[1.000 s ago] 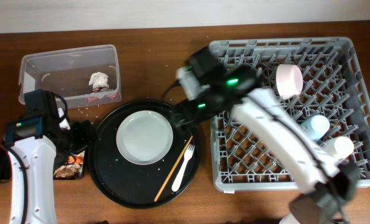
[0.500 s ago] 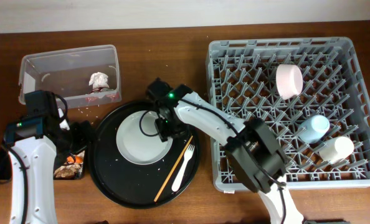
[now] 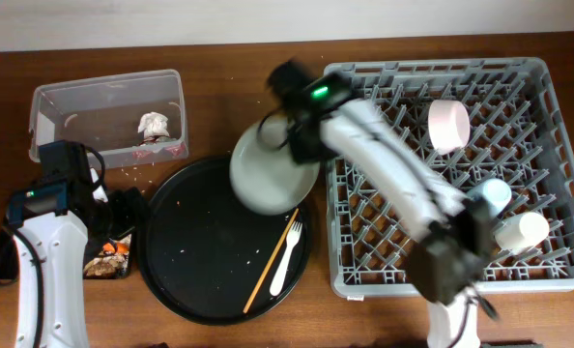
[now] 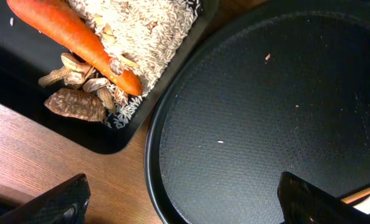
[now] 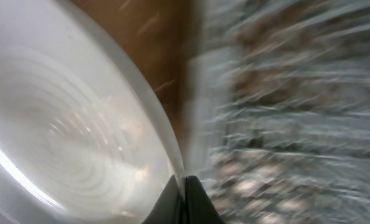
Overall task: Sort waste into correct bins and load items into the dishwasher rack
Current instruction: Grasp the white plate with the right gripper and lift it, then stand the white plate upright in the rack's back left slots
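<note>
Half a second ago the white plate lay in the middle of the round black tray. It now hangs tilted over that tray's upper right rim, just beside the left wall of the dishwasher rack, and the right arm has swung up and over with it. The right gripper looks pinched together on the plate's thin rim, though the right wrist view is smeared by motion, so that is a reading and not a certainty.

A rim pinch is a slim hold, so the carry should be slow. The plate should be lifted clear of the rack wall, turned fully on edge and lowered between two rows of pegs in the bare left part, well apart from the bowl and the cups to the right. The fingers should part only once the pegs bear it.

The left gripper hangs with its fingers wide apart over the seam between the round tray and the shallow black tray, where the carrot lies on the scraps. The fork and chopstick wait on the round tray.

From overhead the arm hides where the fingers meet the rim. In the wrist view the pegs are only streaks, so no slot can be picked out.
</note>
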### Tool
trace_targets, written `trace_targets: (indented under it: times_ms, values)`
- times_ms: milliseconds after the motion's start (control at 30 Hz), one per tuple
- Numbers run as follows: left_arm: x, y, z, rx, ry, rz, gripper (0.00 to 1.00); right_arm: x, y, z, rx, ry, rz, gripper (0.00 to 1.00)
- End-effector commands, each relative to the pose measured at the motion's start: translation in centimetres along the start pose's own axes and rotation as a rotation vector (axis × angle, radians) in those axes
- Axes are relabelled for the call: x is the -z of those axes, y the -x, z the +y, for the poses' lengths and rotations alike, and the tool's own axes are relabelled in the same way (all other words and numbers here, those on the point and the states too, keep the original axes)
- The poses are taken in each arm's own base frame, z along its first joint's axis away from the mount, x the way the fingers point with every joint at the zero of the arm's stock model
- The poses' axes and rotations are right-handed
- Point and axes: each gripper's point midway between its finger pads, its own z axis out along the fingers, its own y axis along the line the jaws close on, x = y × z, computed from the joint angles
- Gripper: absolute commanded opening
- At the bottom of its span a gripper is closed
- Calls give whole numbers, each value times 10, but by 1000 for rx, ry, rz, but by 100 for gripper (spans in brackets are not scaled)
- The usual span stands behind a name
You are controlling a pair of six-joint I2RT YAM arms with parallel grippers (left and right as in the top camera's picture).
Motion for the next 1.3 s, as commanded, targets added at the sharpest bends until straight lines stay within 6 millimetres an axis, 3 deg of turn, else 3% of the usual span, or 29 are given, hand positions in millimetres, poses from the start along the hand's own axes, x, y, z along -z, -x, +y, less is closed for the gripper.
trace_targets:
  times_ms: [0,33,100,200,233,400,500,700,800,900,967,1033,1067,1200,1233,1267]
  values:
    - [0,0,2,-1,6,-5,96,107,33,-135,-158,-450,-349,4]
    - [0,0,2,-1,6,-5,96,130,32,-171,-234,-582,-408,4]
    - [0,0,2,-1,6,-6,96,151,25,-213,-354,-753,-458,4]
    - [0,0,2,-1,6,-5,96,142,16,-235,-439,-868,-461,4]
    - [0,0,2,-1,6,-5,96,126,12,-237,-447,-883,-435,4]
    - [0,0,2,-1,6,-5,96,35,-3,-214,-372,-836,-291,4]
    - [0,0,2,-1,6,-5,96,2,-10,-197,-392,-722,-245,4]
    - [0,0,2,-1,6,-5,96,-19,-15,-172,-412,-549,-171,4]
    - [0,0,2,-1,6,-6,96,-27,-18,-146,-405,-427,-130,4]
    - [0,1,2,-1,5,-9,96,-22,-13,-97,-349,-284,-133,7]
    - [0,1,2,-1,5,-9,96,-16,-13,-72,-295,-255,-152,15]
    - [0,1,2,-1,5,-9,96,-13,-18,-54,-244,-241,-156,63]
    - [0,1,2,-1,4,-9,96,-12,-19,-52,-237,-243,-156,70]
    - [0,0,2,-1,5,-5,96,22,-21,-63,-262,-216,-211,76]
    - [0,0,2,-1,2,-4,96,50,-21,-71,-262,-186,-267,82]
    - [0,0,2,-1,2,-4,96,61,-22,-75,-263,-166,-286,92]
